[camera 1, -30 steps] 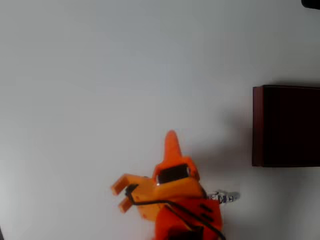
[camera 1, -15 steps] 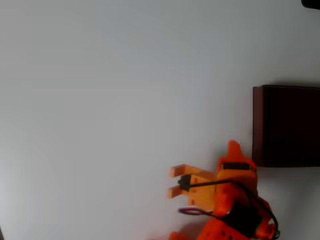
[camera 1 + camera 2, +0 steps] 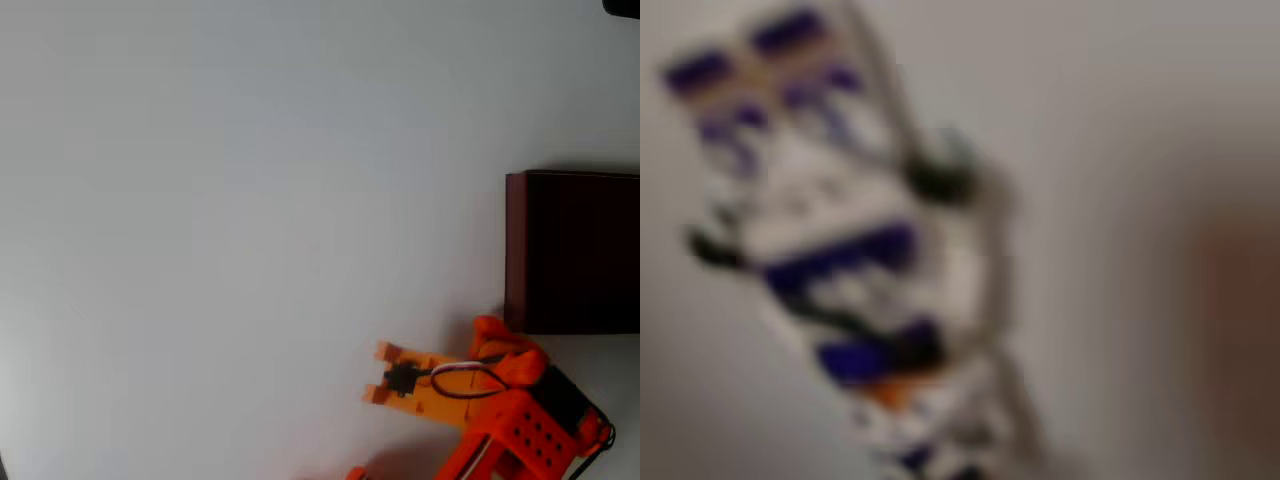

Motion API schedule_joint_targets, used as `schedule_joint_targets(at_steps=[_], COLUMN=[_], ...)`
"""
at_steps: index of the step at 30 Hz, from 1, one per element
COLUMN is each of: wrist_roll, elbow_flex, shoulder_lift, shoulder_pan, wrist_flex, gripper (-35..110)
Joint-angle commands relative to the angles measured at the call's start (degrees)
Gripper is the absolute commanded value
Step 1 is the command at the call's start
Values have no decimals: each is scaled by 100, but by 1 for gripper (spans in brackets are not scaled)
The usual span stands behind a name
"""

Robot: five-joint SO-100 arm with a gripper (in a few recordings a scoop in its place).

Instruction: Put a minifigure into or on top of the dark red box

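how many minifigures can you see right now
1. The minifigure shows large and blurred in the wrist view, lying on the pale table. In the overhead view the orange arm may be hiding it, or others.

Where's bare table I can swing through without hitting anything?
Bare table runs across the top and left of the overhead view. Crowded at lower right: the orange arm and gripper sit just below the dark red box.

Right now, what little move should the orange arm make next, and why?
Probably lower the tool toward the minifigure. The wrist view shows the figure lying close and blurred on the white table, not visibly gripped. The dark red box sits just beyond the arm, so grasping seemingly comes first.
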Motion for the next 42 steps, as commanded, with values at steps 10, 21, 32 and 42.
schedule_joint_targets(at_steps=[10,21,32,42], wrist_roll=[237,624,712,650], elbow_flex=[-167,448,1072,1556], shoulder_lift=[62,334,1002,1178], shoulder_pan=[615,483,606,527], wrist_flex=[562,202,-211,-729], gripper=[37,36,36,34])
